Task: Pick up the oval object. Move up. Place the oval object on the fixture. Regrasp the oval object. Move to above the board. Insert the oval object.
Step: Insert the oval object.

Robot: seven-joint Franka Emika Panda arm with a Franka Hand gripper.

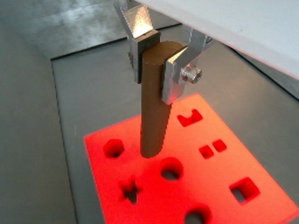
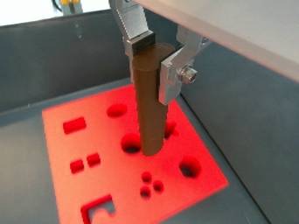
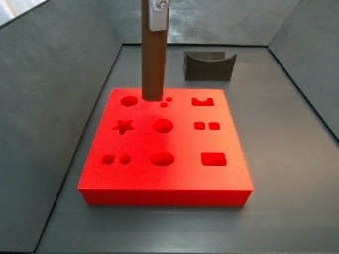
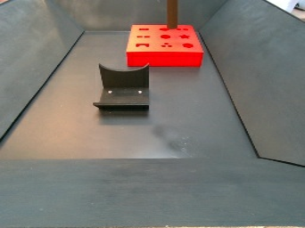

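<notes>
My gripper (image 1: 158, 61) is shut on the upper end of the oval object (image 1: 151, 114), a brown rod that hangs upright between the silver fingers (image 1: 177, 72). Both wrist views show the gripper (image 2: 156, 59) and the oval object (image 2: 149, 109) over the red board (image 2: 105, 140). Its lower end hangs well above the board's top, beside a round hole (image 2: 131, 144). In a side view the oval object (image 3: 154, 64) stands over the far rows of the board (image 3: 166, 171); it does not touch the board. The fixture (image 4: 121, 87) stands apart on the floor, with nothing on it.
Sloping grey walls (image 4: 36, 71) enclose the grey floor (image 4: 167, 134) on all sides. The board (image 4: 167, 56) lies at one end of this bin. The fixture (image 3: 208, 65) stands just behind the board in a side view.
</notes>
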